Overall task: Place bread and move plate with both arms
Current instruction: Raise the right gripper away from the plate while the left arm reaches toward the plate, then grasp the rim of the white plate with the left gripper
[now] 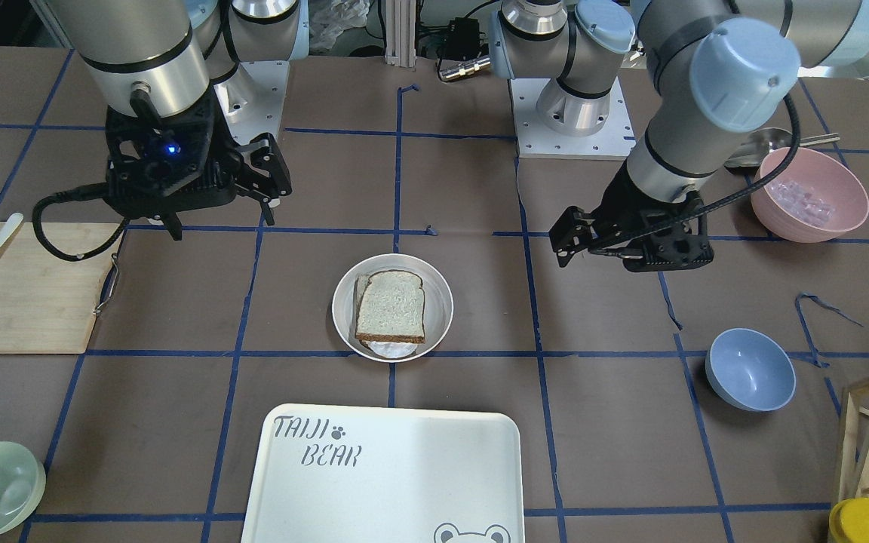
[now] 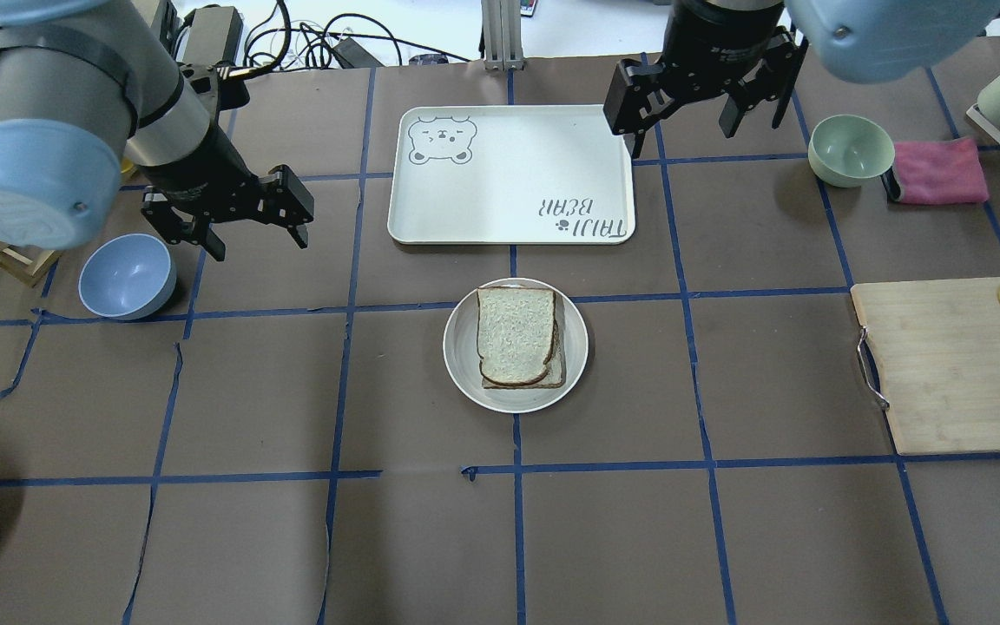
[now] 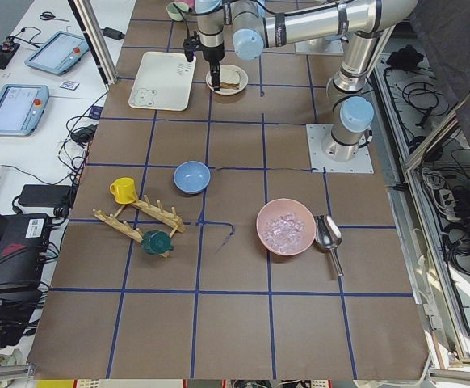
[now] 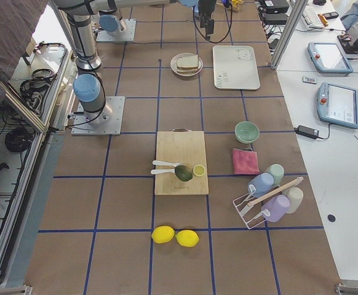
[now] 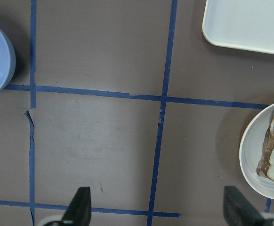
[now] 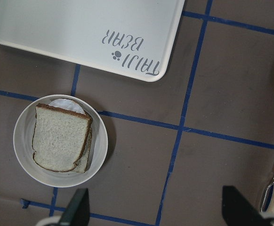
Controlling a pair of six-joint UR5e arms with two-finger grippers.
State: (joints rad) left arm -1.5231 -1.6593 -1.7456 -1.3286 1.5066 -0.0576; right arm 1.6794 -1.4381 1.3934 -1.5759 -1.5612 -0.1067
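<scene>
The bread [image 2: 515,336] is a brown-crusted slice lying on top of another slice on the round cream plate [image 2: 458,347] at the table's middle. A bit of white egg [image 1: 393,348] shows under the stack. My left gripper [image 2: 257,236] is open and empty, up off the table to the plate's far left, beside the blue bowl [image 2: 127,276]. My right gripper [image 2: 682,132] is open and empty, raised by the tray's right corner. The right wrist view shows the bread [image 6: 59,143] on the plate [image 6: 21,141]. The left wrist view shows the plate's rim [image 5: 250,155].
The white TAIJI BEAR tray [image 2: 509,174] lies just beyond the plate. A green bowl [image 2: 850,149] and a pink cloth [image 2: 938,171] sit at the far right. A wooden board [image 2: 943,365] lies right of the plate. A pink bowl [image 1: 809,194] stands near the left arm.
</scene>
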